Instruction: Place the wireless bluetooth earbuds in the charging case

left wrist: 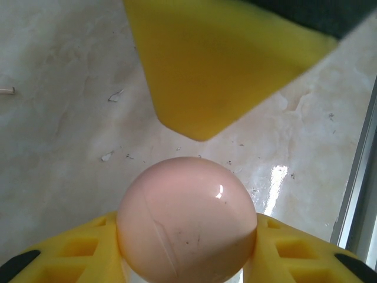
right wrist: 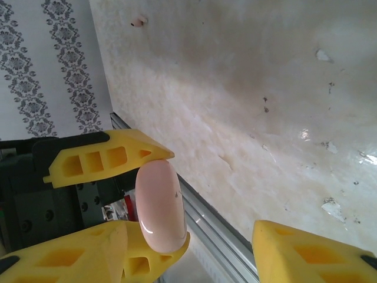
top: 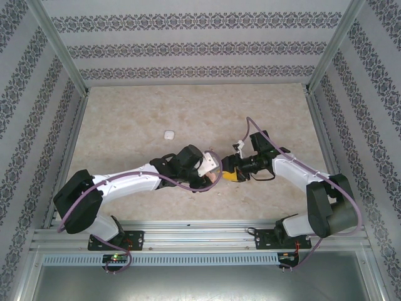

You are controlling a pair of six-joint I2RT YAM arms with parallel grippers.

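Holding the case (right wrist: 159,203) edge-on: left tool (left wrist: 185,233) is clamped across its opposite edges. Right tool (right wrist: 191,233) gapes wide and empty, just beside the case. One earbud (top: 168,134) lies on the surface (top: 125,119), well apart from the case, on its far-left side. Risk: the shell is glossy and the grip small, so a nudge from the right tool could twist or pop the case loose. Lid looks shut; probably nothing can seat until it is opened.
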